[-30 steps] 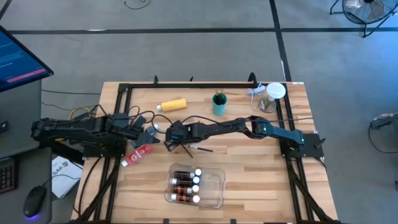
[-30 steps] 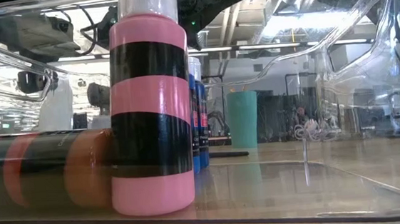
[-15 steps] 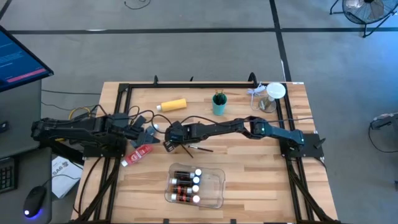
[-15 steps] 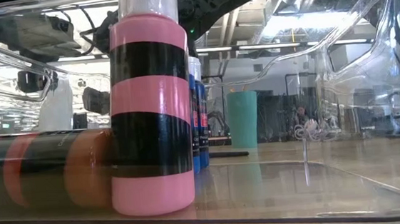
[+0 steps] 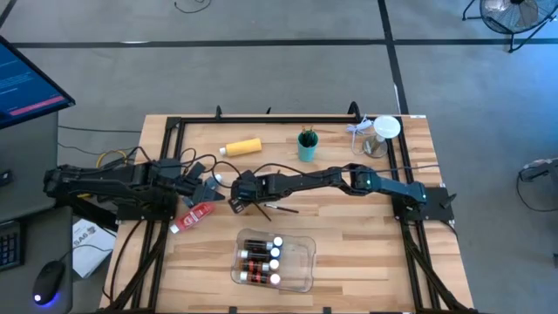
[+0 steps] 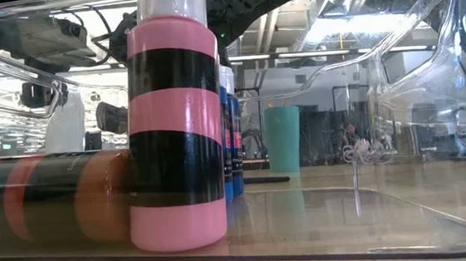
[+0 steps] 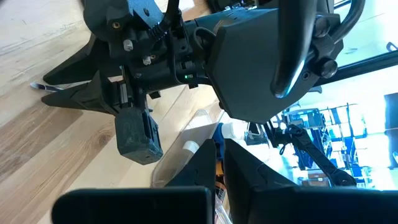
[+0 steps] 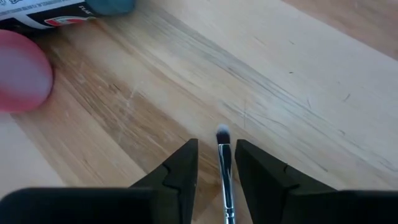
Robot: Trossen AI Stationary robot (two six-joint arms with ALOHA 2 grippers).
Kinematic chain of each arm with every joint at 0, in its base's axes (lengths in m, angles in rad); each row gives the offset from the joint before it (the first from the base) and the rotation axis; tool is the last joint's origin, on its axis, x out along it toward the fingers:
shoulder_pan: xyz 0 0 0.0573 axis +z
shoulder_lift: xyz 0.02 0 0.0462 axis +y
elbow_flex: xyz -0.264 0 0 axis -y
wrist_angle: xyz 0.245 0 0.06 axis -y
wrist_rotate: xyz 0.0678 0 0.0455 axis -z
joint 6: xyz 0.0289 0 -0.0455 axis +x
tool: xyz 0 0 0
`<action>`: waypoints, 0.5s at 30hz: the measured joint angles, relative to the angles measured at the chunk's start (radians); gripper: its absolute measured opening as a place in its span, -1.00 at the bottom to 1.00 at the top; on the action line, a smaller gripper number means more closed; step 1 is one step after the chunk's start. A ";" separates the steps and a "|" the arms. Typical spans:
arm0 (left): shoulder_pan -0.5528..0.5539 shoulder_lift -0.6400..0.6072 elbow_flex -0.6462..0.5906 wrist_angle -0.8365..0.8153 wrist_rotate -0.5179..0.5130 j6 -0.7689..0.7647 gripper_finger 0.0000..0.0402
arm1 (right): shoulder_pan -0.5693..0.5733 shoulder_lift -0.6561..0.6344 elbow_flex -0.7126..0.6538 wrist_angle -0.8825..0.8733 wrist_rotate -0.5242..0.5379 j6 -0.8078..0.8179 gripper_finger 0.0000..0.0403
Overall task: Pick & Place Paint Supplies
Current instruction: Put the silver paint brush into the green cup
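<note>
A thin paint brush (image 8: 224,168) lies between the fingers of the right gripper (image 5: 241,197), near the middle of the table (image 5: 366,253); the fingers are not yet closed on its handle. Just beside it lies a red paint tube (image 5: 195,215). Small bottles (image 5: 260,259) lie in the clear tray (image 5: 301,262). The left gripper (image 5: 209,185) is clenched and holds nothing.

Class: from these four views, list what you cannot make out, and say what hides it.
- Brush handle: cut off by the right wrist view's bottom edge, between the right gripper fingers.
- Red tube label: too small in the high view.
- Tabletop: low view blocked by the clear tray and pink bottle.
</note>
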State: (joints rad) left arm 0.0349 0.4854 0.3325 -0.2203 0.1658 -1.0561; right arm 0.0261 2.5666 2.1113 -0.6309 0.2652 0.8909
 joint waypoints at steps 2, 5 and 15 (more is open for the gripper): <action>0.000 0.000 0.000 0.002 0.000 0.000 -1.00 | 0.000 0.000 0.000 -0.010 -0.002 0.000 -0.47; 0.000 0.000 0.000 0.006 0.000 0.000 -1.00 | -0.001 0.000 0.000 -0.035 -0.002 -0.001 -0.51; 0.000 0.000 0.000 0.014 0.000 0.000 -1.00 | -0.006 -0.001 -0.002 -0.052 0.001 -0.049 -0.89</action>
State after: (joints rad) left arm 0.0349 0.4854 0.3325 -0.2059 0.1658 -1.0561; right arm 0.0204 2.5652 2.1090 -0.6834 0.2665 0.8421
